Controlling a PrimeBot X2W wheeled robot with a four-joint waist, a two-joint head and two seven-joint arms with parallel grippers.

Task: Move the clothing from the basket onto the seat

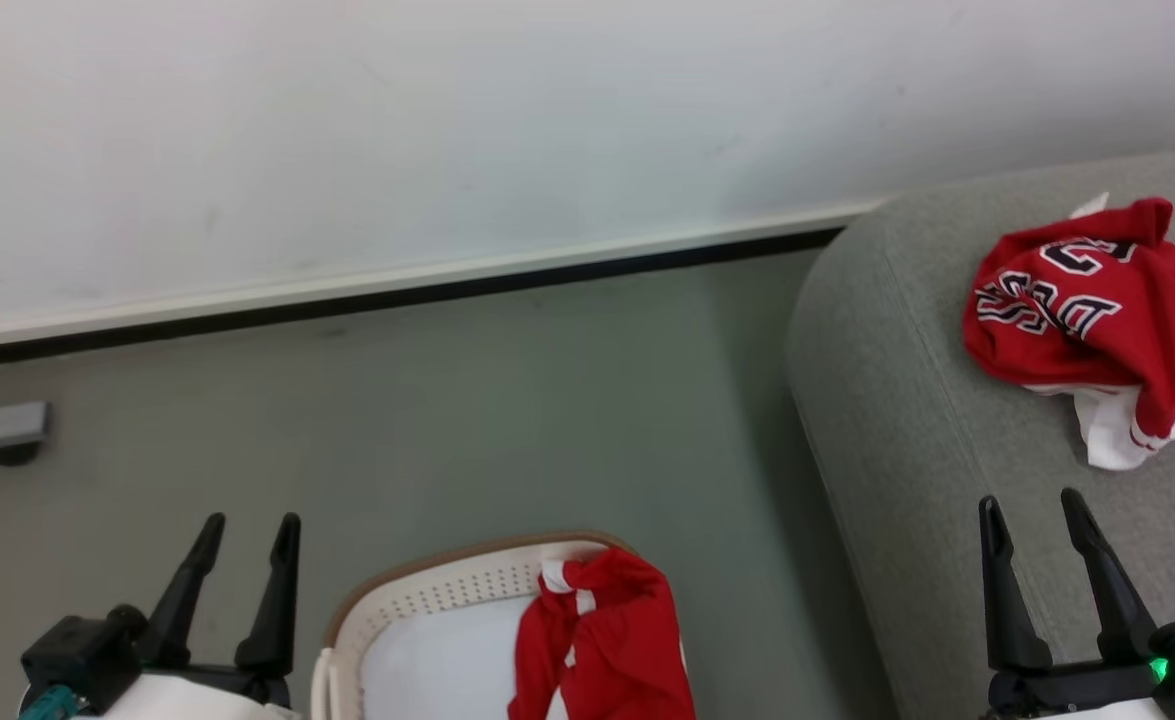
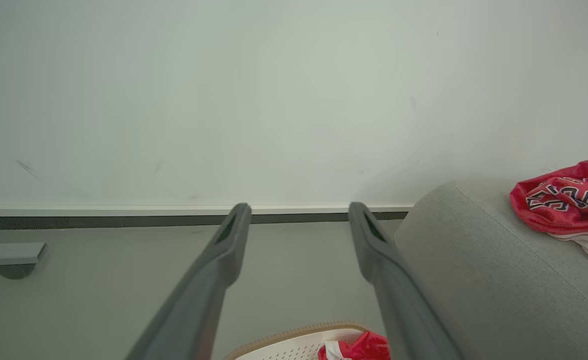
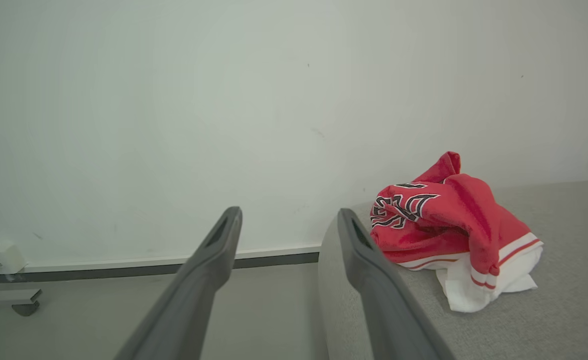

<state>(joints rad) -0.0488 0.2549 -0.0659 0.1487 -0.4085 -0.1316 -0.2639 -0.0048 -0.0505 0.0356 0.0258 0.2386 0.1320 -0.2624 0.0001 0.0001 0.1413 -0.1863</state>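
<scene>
The crumpled red, white-striped garment (image 1: 607, 645) lies in the cream perforated plastic basket (image 1: 427, 592) at bottom centre, long axis up-frame, nearer the left gripper (image 1: 252, 522) (it and the right gripper (image 1: 1030, 500) gape wide, empty).

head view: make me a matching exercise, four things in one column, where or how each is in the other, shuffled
1 red garment with black letters outlined in white
2 red garment with a white stripe
3 cream-white perforated plastic basket with brown rim
4 right claw

a standing on the greenish floor
b inside the basket
c lying on the grey fabric seat
d open, holding nothing

Pairs: 1-c, 2-b, 3-a, 4-d
</scene>
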